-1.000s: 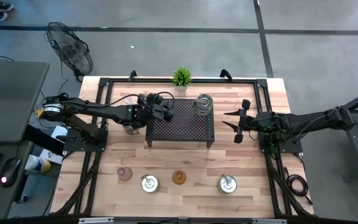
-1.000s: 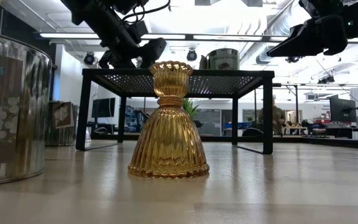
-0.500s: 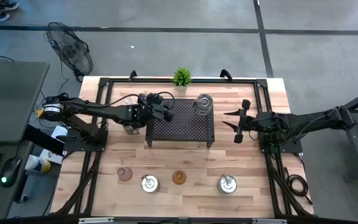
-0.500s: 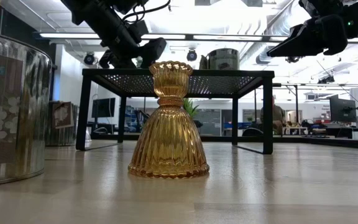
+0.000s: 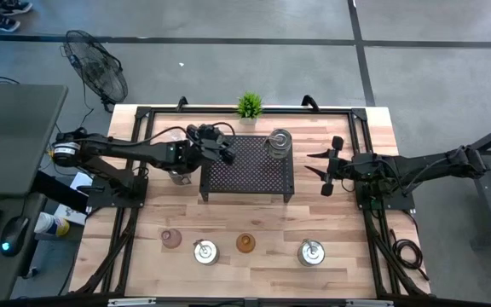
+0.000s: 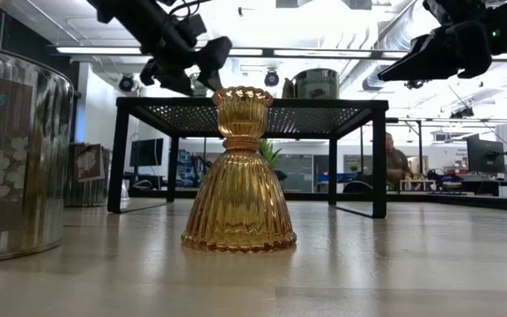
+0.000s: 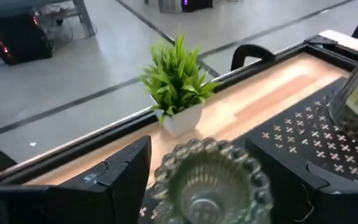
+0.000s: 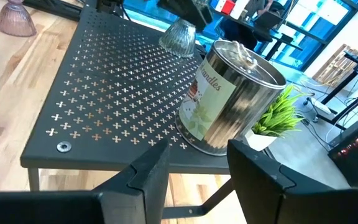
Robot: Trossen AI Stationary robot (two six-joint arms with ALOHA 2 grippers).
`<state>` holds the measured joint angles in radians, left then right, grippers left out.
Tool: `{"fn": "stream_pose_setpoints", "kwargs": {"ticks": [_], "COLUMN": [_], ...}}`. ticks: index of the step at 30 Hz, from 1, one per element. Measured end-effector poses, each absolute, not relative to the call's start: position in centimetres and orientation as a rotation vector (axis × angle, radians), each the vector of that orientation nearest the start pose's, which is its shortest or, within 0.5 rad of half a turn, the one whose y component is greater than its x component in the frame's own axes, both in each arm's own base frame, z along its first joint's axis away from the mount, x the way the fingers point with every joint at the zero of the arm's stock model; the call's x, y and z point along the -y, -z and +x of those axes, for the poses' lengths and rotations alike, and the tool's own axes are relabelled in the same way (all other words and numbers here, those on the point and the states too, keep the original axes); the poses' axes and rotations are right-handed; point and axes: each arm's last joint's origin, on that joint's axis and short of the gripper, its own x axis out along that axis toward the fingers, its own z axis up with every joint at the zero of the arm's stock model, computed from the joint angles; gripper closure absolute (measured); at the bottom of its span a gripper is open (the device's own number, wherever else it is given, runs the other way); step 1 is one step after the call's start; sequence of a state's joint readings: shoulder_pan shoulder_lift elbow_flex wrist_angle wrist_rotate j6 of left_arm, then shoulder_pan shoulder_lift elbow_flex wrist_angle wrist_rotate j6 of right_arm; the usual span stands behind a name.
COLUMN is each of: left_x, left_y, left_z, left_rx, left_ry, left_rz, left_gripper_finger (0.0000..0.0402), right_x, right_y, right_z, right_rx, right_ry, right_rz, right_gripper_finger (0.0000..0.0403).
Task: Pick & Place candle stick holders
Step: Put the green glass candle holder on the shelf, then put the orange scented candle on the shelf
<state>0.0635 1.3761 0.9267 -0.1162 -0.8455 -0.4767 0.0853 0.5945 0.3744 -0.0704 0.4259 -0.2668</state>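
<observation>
Fingers of the left gripper (image 7: 207,180) clamp a clear glass candle holder (image 7: 209,180) above the left end of the black perforated rack (image 5: 258,170). Risk: smooth glass may slip or land tilted on the cross-cut top and roll off. Silver tin (image 5: 280,141) sits at the rack's far right, potted plant (image 5: 248,106) beyond. Right gripper (image 5: 324,168) waits right of the rack, jaws parted, empty. Amber holder (image 6: 238,172), pink holder (image 5: 171,239) and two silver tins (image 5: 205,251) stand near the front edge.
</observation>
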Motion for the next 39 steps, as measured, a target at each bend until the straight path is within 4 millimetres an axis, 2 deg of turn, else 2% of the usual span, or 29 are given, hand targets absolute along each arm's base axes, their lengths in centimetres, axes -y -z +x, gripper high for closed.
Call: {"fn": "stream_pose_setpoints", "kwargs": {"ticks": [13, 25, 30, 39], "left_x": [-4.0, -3.9, -3.8, -2.1], "left_y": [-26.7, -28.3, -29.3, -31.8], "left_z": [28.6, 27.6, 27.1, 25.0], "left_rx": [-0.319, -0.277, -0.249, -0.192], "left_ry": [-0.975, -0.959, -0.943, -0.916], "left_rz": [-0.176, -0.166, -0.15, -0.078], "left_gripper_finger": [0.0149, 0.0149, 0.0149, 0.0149], "right_x": [0.0, 0.0, 0.0, 0.0], "right_y": [-23.0, -23.0, -23.0, -23.0], "right_z": [14.4, 14.4, 14.4, 14.4], "right_rx": [-0.326, -0.326, -0.327, -0.327], "right_ry": [0.309, 0.31, 0.311, 0.315], "right_rz": [-0.334, -0.333, -0.334, -0.334], "right_gripper_finger": [0.0249, 0.0249, 0.0249, 0.0249]}}
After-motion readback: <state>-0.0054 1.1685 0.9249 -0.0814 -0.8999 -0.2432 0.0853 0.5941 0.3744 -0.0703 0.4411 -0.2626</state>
